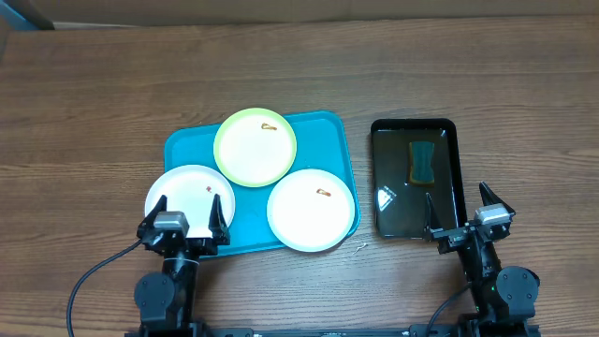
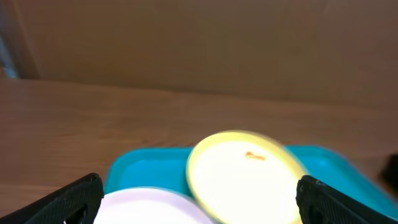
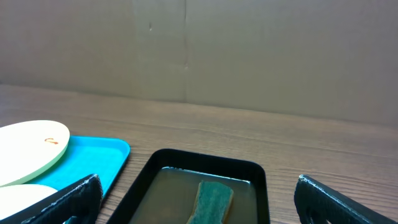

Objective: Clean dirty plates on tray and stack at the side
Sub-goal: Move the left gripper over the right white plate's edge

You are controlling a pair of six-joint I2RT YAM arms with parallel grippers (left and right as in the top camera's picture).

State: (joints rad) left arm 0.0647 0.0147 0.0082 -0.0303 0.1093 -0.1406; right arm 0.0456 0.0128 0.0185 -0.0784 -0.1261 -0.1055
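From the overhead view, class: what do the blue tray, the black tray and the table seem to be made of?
Blue tray: probably plastic, smooth and dull; even colour, moulded rounded rim.
Black tray: likely plastic, glossy; bright reflections.
Table: wood or wood-look laminate, matt; grain lines run across it.

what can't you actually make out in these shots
Left wrist view: the pale yellow-green round plate is blurred, so its smear has no clear shape; the bottom edge cuts off the near white round plate.
Right wrist view: the bottom edge cuts the green sponge in the glossy black rectangular tray.
Overhead: a tiny pale speck on the wooden table is too small to identify.
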